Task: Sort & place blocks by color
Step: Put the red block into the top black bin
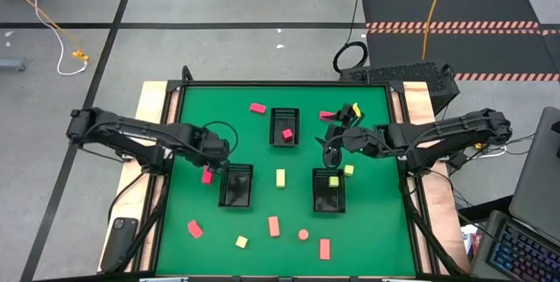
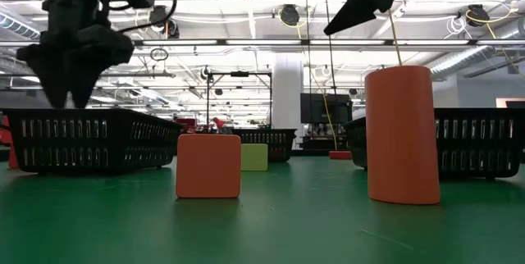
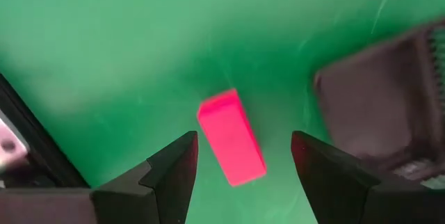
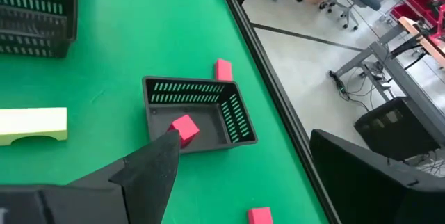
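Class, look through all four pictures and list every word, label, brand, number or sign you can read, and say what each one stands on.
None: no readable text shows in any view.
The blocks, the black trays and the green table carry no lettering.
The laptop keyboard at the table's right has keys too small to read.
The room behind in the low view shows no legible signs.

A pink-red block (image 3: 231, 138) lies on the green mat (image 3: 125, 36) between the left gripper's (image 3: 243, 165) spread fingers.

Bright even overhead light; soft shadows; left wrist view blurred; low-view foreground soft.
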`<state>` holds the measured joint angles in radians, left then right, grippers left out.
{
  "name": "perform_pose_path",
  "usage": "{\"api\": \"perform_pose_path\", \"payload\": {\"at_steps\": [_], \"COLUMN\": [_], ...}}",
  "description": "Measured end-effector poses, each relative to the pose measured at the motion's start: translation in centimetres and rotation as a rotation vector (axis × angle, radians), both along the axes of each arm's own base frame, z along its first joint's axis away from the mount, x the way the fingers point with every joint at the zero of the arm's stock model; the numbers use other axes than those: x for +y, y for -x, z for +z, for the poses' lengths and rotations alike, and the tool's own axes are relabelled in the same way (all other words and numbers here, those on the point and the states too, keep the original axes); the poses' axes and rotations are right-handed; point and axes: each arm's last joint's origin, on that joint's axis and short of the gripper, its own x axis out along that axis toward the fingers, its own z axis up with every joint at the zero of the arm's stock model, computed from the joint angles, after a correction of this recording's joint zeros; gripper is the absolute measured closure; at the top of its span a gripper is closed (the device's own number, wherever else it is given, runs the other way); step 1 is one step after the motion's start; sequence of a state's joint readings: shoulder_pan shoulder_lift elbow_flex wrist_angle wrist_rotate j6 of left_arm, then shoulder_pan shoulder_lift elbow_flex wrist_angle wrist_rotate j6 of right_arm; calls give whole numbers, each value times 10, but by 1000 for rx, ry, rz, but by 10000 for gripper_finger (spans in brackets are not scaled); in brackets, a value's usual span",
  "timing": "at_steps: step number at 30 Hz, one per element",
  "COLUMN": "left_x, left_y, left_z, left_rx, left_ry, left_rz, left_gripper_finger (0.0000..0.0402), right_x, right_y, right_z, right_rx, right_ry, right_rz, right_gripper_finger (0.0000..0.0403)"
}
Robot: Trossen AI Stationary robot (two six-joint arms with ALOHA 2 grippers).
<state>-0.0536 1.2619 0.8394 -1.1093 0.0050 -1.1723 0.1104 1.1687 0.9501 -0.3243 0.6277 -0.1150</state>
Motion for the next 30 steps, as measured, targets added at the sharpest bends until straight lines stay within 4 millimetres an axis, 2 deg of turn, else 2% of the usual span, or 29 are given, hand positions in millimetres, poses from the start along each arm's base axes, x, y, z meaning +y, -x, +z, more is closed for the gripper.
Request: {"api": "perform_pose_path", "payload": {"at_steps": [7,15,21,30], "left_x": [-6,-4,-5,-5], "left_y": [-4,12,1,7], "left_z": [-11,-40,-41,-39], "left_rx": [70,137,24,71], "left_ry": [43,75,103,95], "left_rz": [-5,31,7,8], "left_gripper_finger": [170,170,170,170], "right_x": [0,0,0,0], "right_y": [0,1,1,1], "right_z": [0,-2,-2,-2], "right_rx": [3,18,16,15], "right_ry": [-1,-10,-10,-11], "right_rz": [-1,-7,-7,-9], "right_gripper_finger": [90,90,90,90]}}
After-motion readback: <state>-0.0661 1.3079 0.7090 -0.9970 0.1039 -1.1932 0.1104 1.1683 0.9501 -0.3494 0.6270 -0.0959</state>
